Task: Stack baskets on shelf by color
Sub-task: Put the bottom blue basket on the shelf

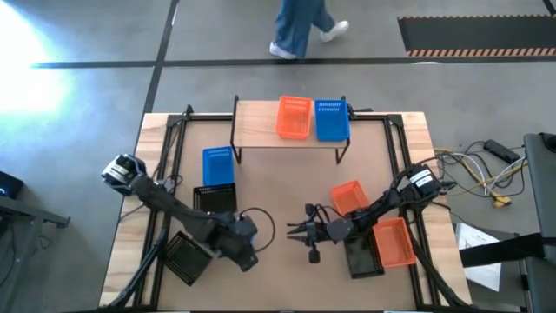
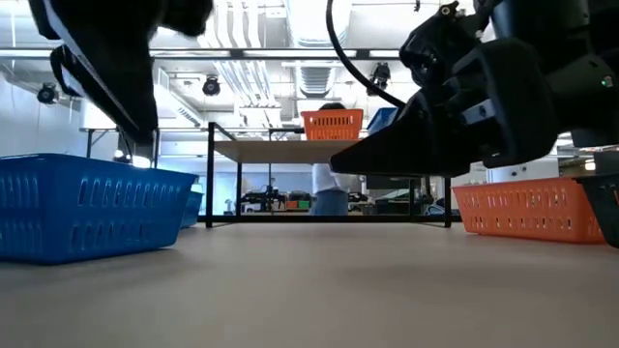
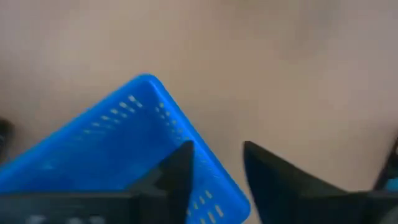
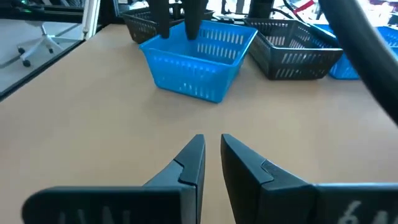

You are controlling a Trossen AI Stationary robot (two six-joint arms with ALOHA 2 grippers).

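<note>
1. One blue basket [image 4: 199,59] stands on the counter [image 1: 287,183] at about seven o'clock, under the left arm. The shelf [image 1: 261,130] at twelve o'clock already carries an orange basket [image 1: 294,117] and a second blue one [image 1: 331,120].
2. We judge this basket light and thin-walled. The perforated plastic is stiff enough to lift by one wall, but it may flex and tilt, and it is somewhat slippery.
3. The best hold, we think, is the middle of a rim, with one finger inside and one outside.
4. The left tool [image 3: 214,149] is spread and stands astride the basket wall, not yet pinching it.
5. The right tool [image 4: 211,142] waits near the centre, toward five o'clock. Its fingers are only slightly parted and hold nothing.
6. The high view hides this basket under the left wrist. The right wrist view shows nearly all of it, and the low view part of it, resting flat.
</note>
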